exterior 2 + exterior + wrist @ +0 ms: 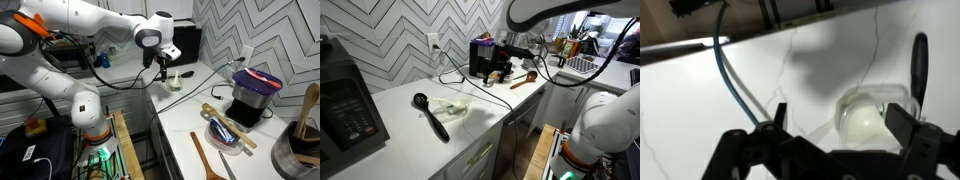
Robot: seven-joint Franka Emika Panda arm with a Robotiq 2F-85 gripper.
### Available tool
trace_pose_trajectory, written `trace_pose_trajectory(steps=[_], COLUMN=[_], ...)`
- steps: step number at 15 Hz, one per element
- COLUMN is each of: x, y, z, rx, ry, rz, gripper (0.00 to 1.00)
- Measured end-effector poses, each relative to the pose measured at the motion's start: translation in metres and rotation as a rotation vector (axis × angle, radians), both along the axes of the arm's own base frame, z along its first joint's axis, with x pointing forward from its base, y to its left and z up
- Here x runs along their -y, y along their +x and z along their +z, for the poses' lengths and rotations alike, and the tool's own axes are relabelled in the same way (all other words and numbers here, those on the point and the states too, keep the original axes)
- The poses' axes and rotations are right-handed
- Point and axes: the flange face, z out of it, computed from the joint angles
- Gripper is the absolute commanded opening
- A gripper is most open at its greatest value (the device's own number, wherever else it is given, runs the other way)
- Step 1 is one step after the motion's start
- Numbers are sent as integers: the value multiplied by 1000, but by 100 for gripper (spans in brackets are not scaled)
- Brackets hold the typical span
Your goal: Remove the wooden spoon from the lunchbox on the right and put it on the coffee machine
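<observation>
The black coffee machine with a purplish top stands against the tiled wall; it also shows in an exterior view. In front of it sits the low bluish-grey lunchbox with a wooden spoon lying across it. My gripper is open and empty, far from the lunchbox. It hangs above a clear shallow container. In the wrist view the open fingers frame that container with its pale contents.
Another wooden spoon lies on the white counter near the lunchbox. A black ladle lies beside the clear container. A large black keypad appliance stands at one end. A utensil holder stands at the other. A dark cable crosses the counter.
</observation>
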Motion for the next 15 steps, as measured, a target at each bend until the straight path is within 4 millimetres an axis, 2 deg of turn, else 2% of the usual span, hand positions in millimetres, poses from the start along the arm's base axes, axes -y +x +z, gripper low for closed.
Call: trace_pose_trajectory(steps=[4, 6, 8, 9, 14, 15], x=[81, 123, 157, 163, 156, 157], y=[34, 39, 39, 38, 40, 42], z=[6, 8, 9, 8, 8, 10], rx=[144, 192, 236, 238, 240, 256], ry=[-37, -69, -106, -110, -110, -116], rz=[-195, -298, -401, -414, -398, -441], gripper=[100, 100, 100, 100, 100, 100])
